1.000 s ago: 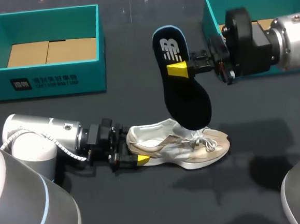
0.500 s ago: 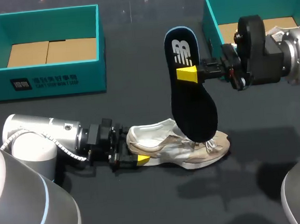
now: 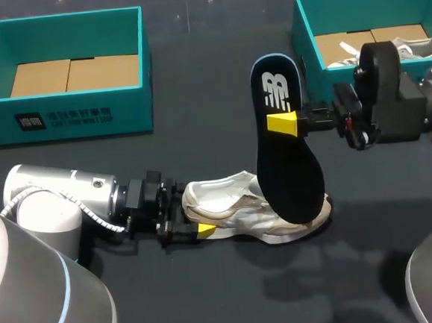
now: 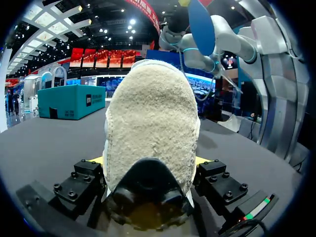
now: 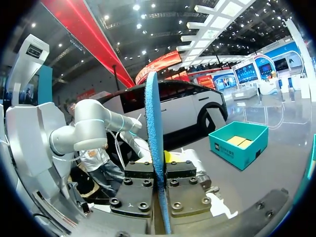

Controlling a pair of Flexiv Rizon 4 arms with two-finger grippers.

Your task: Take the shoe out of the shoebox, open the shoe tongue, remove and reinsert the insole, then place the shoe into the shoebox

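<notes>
Right gripper (image 3: pixel 285 123) clamps one insole (image 3: pixel 289 182); left gripper (image 3: pixel 194 221) seemingly pinches one shoe (image 3: pixel 238 203).

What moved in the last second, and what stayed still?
The right gripper, shut on the black insole, carried it toward the head view's right, and its arm drew back that way. The insole stays upright. The left gripper keeps its hold on the heel of the shoe. The shoe, the left shoebox and the right shoebox have not moved.
</notes>
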